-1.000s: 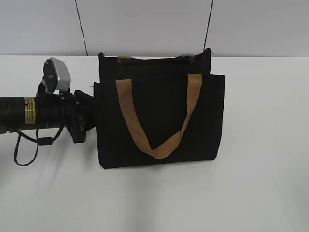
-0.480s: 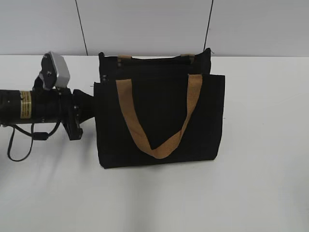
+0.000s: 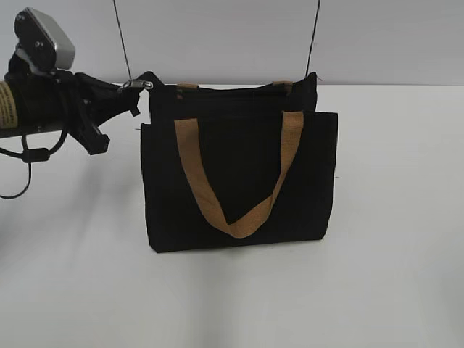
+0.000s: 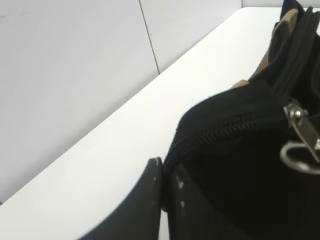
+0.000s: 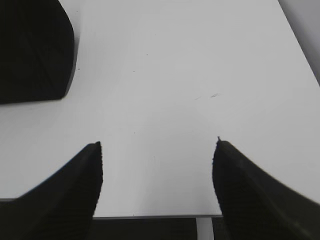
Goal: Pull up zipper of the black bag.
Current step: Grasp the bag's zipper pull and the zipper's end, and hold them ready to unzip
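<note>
Moved: left gripper [image 3: 134, 98] rose from bag's [image 3: 239, 181] left side to its top-left corner.
Grip: pinched on bag's corner fabric beside zipper [image 4: 235, 125]; pull tab [image 4: 300, 145] free.
Right gripper [image 5: 157, 175]: wide, empty.

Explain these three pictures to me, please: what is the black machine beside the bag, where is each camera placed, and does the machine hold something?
This is a robot with two arms. One picture is taken from in front of the white table; the other two come from small cameras on the wrists.

On the table stands a rectangular black fabric bag with tan webbing handles. From the left comes the left hand, shut at the bag's top left corner. There a small shiny silver metal zipper pull shows; the left wrist camera sees it close, beside the zipper teeth. The fingers seem to pinch the fabric at that corner, not the pull, but I cannot be sure.

The right hand hangs open over bare table and holds nothing.
</note>
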`<state>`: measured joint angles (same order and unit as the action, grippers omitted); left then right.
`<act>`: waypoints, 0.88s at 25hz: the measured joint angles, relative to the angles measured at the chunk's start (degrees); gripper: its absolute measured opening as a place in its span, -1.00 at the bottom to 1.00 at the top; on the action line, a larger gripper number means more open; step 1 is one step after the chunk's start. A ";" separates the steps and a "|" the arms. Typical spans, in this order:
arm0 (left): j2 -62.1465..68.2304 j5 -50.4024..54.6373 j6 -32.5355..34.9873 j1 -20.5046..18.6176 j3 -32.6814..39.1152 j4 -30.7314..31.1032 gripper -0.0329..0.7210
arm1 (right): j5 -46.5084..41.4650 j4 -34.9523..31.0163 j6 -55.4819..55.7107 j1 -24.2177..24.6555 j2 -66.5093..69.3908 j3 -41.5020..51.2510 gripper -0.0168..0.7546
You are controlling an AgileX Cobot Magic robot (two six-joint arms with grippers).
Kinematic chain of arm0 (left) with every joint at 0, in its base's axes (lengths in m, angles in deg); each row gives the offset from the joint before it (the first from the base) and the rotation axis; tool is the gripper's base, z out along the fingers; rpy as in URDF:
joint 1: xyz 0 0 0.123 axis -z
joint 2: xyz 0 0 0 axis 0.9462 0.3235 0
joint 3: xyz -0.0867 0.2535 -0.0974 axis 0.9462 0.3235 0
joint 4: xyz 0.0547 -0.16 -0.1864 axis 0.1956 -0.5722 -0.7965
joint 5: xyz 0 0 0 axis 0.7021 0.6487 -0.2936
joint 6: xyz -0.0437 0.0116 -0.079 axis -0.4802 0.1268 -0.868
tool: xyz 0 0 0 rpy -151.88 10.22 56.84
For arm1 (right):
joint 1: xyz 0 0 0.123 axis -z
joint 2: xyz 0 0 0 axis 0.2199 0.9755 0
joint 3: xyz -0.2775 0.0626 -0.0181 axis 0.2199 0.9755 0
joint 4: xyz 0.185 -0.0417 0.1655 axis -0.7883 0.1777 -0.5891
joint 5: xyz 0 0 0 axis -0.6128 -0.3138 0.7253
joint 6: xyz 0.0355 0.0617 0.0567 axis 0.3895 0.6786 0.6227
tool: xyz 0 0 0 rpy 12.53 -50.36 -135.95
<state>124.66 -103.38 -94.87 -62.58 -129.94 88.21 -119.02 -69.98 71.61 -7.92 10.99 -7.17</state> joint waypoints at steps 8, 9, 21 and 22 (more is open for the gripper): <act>-4.34 2.93 -5.64 0.00 0.00 2.95 -0.93 | 5.52 -5.19 0.00 0.00 0.90 -1.46 0.40; -4.67 3.03 -6.85 0.00 0.00 3.88 -0.93 | 7.83 -6.37 0.00 0.00 2.31 -1.91 0.40; -6.76 3.40 -12.32 0.00 0.00 7.49 -0.93 | 16.25 -22.70 -21.54 0.00 33.70 -16.23 0.30; -6.76 3.40 -12.42 0.00 0.00 7.79 -0.93 | 16.31 -23.89 -22.41 0.00 36.41 -17.40 0.30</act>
<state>117.90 -99.99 -107.29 -62.58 -129.94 96.00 -102.71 -93.87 49.20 -7.92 47.40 -24.58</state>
